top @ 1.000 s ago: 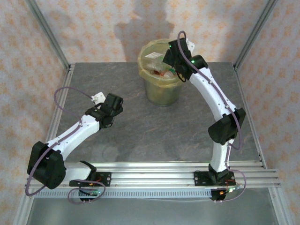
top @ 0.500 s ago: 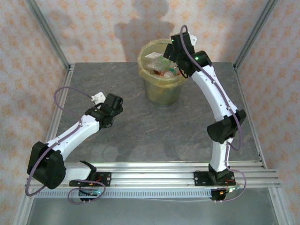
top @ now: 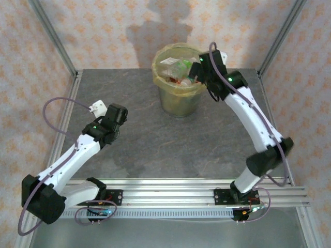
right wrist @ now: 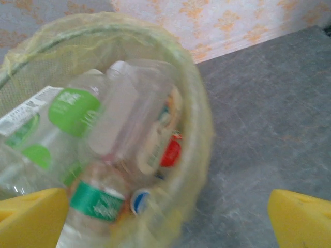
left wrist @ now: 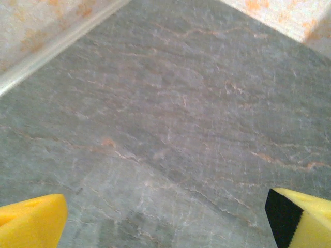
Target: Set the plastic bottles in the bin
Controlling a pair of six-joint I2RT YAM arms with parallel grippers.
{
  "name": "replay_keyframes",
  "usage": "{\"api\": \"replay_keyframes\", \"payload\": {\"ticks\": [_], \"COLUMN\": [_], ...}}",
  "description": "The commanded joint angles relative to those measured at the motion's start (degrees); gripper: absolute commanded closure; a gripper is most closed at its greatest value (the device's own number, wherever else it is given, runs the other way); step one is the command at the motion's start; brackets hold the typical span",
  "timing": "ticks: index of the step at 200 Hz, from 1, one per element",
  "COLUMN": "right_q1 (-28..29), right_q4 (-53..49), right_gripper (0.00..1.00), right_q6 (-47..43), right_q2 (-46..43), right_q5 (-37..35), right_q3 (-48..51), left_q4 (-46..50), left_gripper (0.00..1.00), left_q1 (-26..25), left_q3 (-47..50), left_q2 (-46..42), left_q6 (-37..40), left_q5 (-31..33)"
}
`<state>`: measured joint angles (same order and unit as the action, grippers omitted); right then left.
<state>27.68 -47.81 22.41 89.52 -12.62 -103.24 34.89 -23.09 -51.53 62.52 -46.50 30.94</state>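
Note:
The bin (top: 178, 101) stands at the back middle of the table, lined with a yellow-green bag. Several plastic bottles (top: 175, 70) lie piled inside it. In the right wrist view a green-labelled bottle (right wrist: 72, 111), a clear one (right wrist: 129, 113) and a teal-labelled one (right wrist: 95, 201) sit within the bag rim (right wrist: 199, 119). My right gripper (top: 199, 68) hovers at the bin's right rim, open, with nothing held between its yellow fingers (right wrist: 302, 219). Over bare table at the left, my left gripper (top: 120, 111) is open and empty; its fingertips (left wrist: 31, 222) are spread wide.
The grey stone table (top: 155, 139) is framed by metal posts (top: 51, 36) and patterned walls. A rail (top: 170, 194) runs along the near edge by the arm bases. A wall edge (left wrist: 46, 49) lies ahead of the left gripper.
The right gripper has drawn back from above the bin to its right rim and its jaws have widened. The left arm has shifted leftward and a little nearer.

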Motion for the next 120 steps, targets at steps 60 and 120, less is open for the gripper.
{"api": "replay_keyframes", "payload": {"ticks": [60,120], "right_q1": [-0.35,-0.28], "right_q4": [10.76,12.03], "right_gripper": [0.01,0.01], "right_q6": [2.21,1.72], "right_q2": [-28.30,-33.84], "right_q5": [-7.71,-11.50], "right_q3": [33.89,48.11], "left_q4": [3.79,5.79], "left_gripper": [0.00,0.00], "left_q1": [0.59,0.59], "left_q3": [7.15,12.33], "left_q2": [-17.68,-28.88], "left_q6": [1.40,2.53], "left_q5": [16.32,22.59]}}
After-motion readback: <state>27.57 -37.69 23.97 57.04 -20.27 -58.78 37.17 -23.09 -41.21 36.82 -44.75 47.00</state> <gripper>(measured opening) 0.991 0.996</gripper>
